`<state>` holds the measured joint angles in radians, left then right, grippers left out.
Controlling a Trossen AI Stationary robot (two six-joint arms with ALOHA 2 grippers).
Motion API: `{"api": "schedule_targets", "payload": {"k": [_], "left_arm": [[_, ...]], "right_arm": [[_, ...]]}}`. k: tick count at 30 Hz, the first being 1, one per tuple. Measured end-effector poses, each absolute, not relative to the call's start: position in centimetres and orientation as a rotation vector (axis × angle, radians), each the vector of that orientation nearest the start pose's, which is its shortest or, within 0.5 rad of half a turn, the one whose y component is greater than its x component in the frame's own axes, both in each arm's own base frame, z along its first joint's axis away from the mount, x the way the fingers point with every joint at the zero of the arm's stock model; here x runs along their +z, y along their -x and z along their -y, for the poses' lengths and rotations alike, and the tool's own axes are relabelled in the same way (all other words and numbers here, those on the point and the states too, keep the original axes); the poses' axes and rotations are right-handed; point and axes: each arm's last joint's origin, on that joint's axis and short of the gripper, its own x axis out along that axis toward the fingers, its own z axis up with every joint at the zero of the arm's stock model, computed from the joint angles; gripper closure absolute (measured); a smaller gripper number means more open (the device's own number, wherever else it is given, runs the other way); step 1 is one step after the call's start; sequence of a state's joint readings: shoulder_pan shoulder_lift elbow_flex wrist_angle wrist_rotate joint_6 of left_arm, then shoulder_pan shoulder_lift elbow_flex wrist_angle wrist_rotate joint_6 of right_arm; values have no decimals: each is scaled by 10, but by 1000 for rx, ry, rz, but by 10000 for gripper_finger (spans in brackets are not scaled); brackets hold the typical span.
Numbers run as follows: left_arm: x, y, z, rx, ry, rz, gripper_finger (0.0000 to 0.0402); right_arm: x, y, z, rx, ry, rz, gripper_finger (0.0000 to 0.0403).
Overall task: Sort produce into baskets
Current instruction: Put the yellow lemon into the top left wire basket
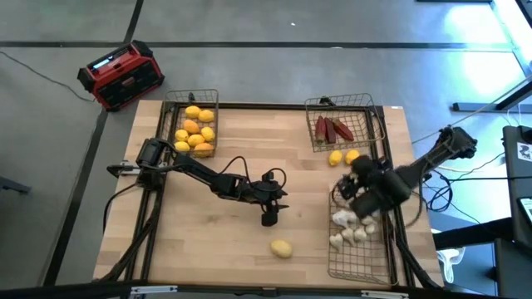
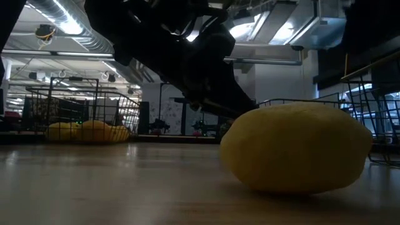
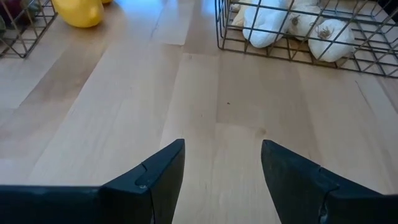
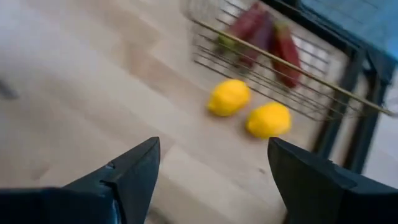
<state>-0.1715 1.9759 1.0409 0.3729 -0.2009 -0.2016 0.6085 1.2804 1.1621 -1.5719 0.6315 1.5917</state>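
**Still loose: a potato near my left fingers, two lemons by my right**

Two lemons and a potato are what remain on the bare wood. The potato (image 1: 282, 247) lies alone toward the near edge of the table (image 1: 208, 241), and my left gripper (image 1: 270, 219) hangs just beyond it, a little to its left, with nothing between its prongs. In my left wrist view those fingers (image 3: 163, 168) stand wide apart over empty boards, facing the garlic bulbs (image 3: 292, 28) in the right-hand basket (image 1: 359, 264). So the lone potato sits behind my left fingers, nearer the table's front edge than they are; I judge I must draw back and turn down toward it.

The two lemons (image 1: 342, 156) rest side by side just in front of the far right basket (image 1: 345, 124) that holds the dark red pieces (image 1: 332, 129). My right gripper (image 1: 347, 189) is over the far end of the garlic basket, fingers (image 4: 134, 169) spread wide and empty, and both fruits lie straight ahead of it in its wrist view. My right arm is clearly the nearer one to that pair.

The two lemons' home, the lemon basket (image 1: 194, 124), stands at the far left, well apart from all three strays.
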Motion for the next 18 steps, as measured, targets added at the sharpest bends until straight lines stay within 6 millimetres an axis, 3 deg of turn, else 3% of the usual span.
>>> {"api": "schedule_targets", "payload": {"k": [8, 13, 18], "left_arm": [[133, -394, 62, 84, 92, -550, 194], [133, -394, 62, 82, 84, -550, 194], [133, -394, 62, 82, 79, -550, 194]], "right_arm": [[280, -126, -35, -1115, -550, -908, 109], [265, -116, -17, -1151, -634, -865, 109], [253, -119, -5, -1125, -634, -949, 109]]}}
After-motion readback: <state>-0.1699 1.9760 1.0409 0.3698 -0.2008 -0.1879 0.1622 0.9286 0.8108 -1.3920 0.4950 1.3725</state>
